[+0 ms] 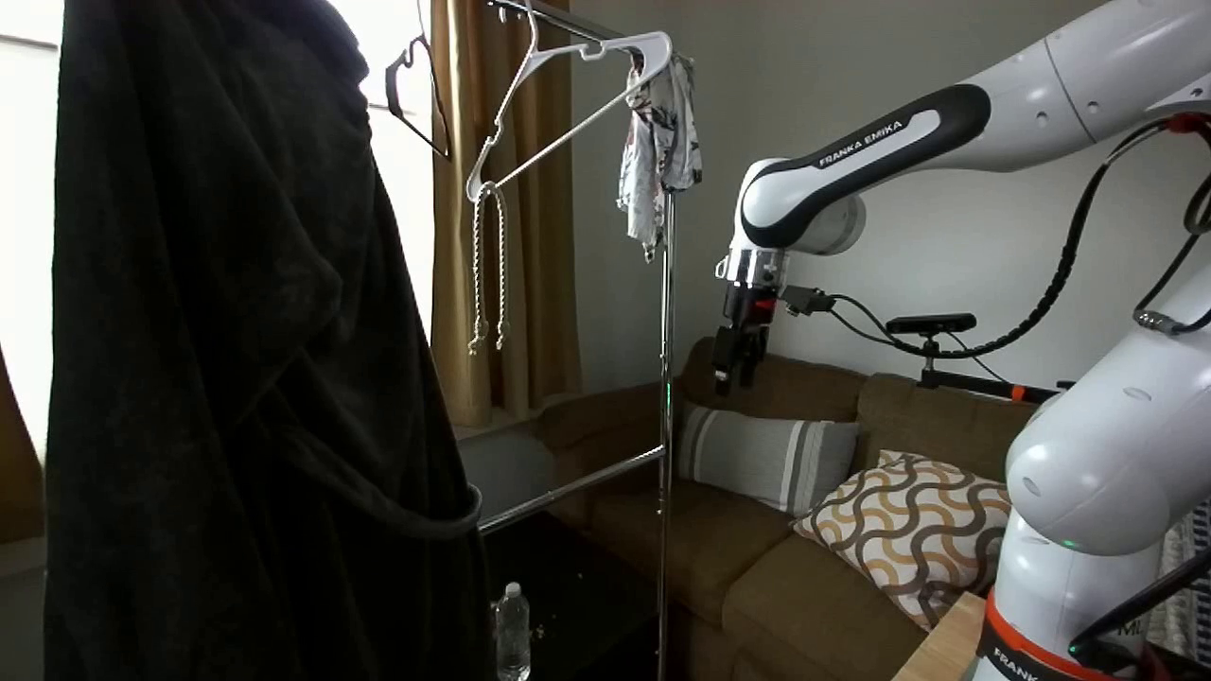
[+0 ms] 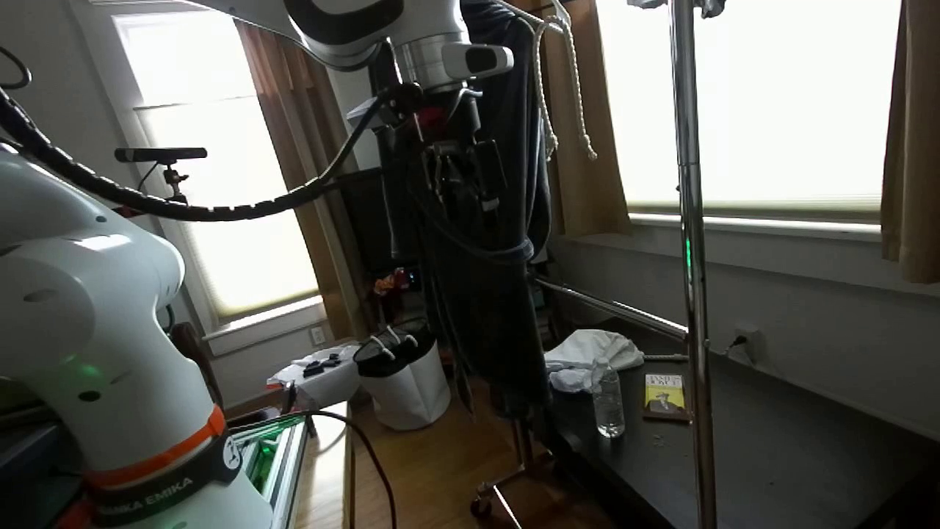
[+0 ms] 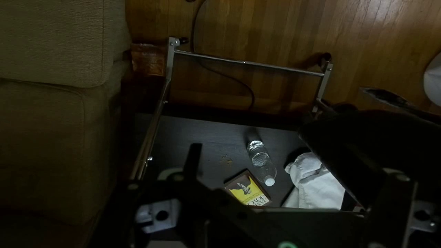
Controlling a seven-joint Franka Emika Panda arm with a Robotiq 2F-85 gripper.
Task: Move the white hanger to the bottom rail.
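Observation:
The white hanger [image 1: 574,133] hangs tilted from the rack's upper crossbar, with a twisted cord looped over its near end. In an exterior view only a small end of it [image 2: 562,16] shows at the top. The bottom rail [image 1: 577,488] is the thin silvery lower crossbar, lower down on the rack; it also shows in an exterior view [image 2: 617,307]. My gripper [image 1: 736,378] points down beside the rack's upright, lower than the hanger and apart from it. Its fingers stand apart with nothing between them in an exterior view [image 2: 464,198].
A big dark coat [image 1: 236,359] hangs on the rack. A patterned cloth [image 1: 653,151] hangs by the chrome upright [image 1: 667,378]. A black hanger [image 1: 416,95] hangs behind. A bottle [image 3: 262,162], book [image 3: 248,189] and white cloth [image 3: 317,182] lie below. A sofa [image 1: 795,567] stands behind.

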